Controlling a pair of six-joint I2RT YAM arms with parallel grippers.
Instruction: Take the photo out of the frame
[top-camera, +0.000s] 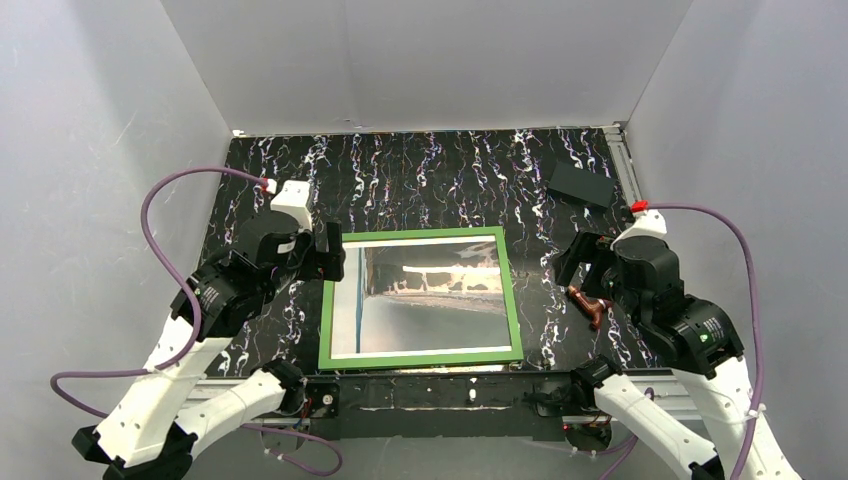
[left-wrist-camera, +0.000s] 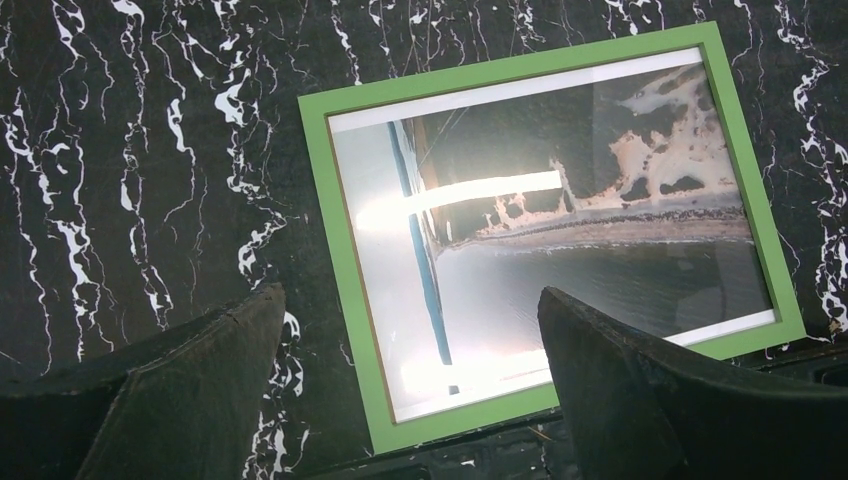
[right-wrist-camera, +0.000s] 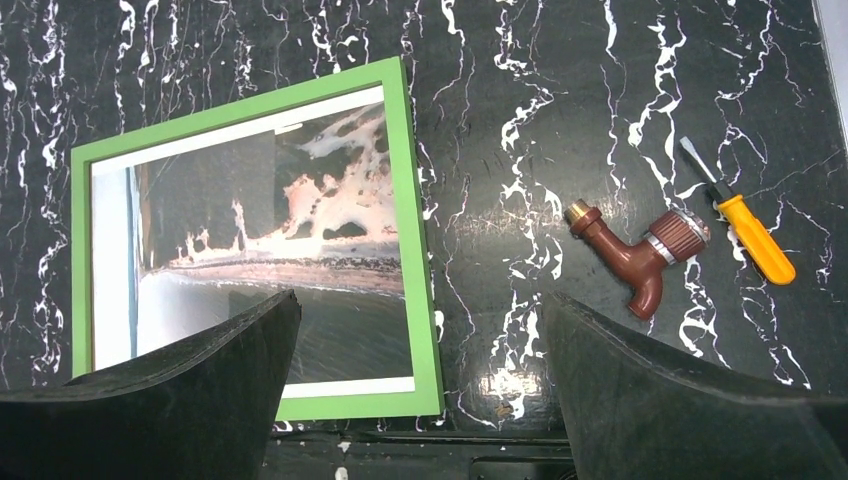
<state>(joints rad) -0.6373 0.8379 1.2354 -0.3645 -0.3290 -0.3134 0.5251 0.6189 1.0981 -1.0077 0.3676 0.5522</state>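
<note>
The green frame (top-camera: 513, 300) lies flat, face up, at the near middle of the black marbled table. The photo (top-camera: 430, 295) sits inside it, with a white border and a blue stripe at its left side. Both also show in the left wrist view, frame (left-wrist-camera: 322, 210) and photo (left-wrist-camera: 560, 240), and in the right wrist view, frame (right-wrist-camera: 405, 180) and photo (right-wrist-camera: 270, 220). My left gripper (top-camera: 332, 250) hovers open and empty over the frame's left edge (left-wrist-camera: 410, 330). My right gripper (top-camera: 575, 262) hovers open and empty just right of the frame (right-wrist-camera: 420, 330).
A brown pipe-shaped fitting (top-camera: 590, 303) lies under the right arm, also in the right wrist view (right-wrist-camera: 640, 250). An orange-handled screwdriver (right-wrist-camera: 745, 225) lies beside it. A dark flat block (top-camera: 582, 185) sits at the far right. Grey walls enclose the table.
</note>
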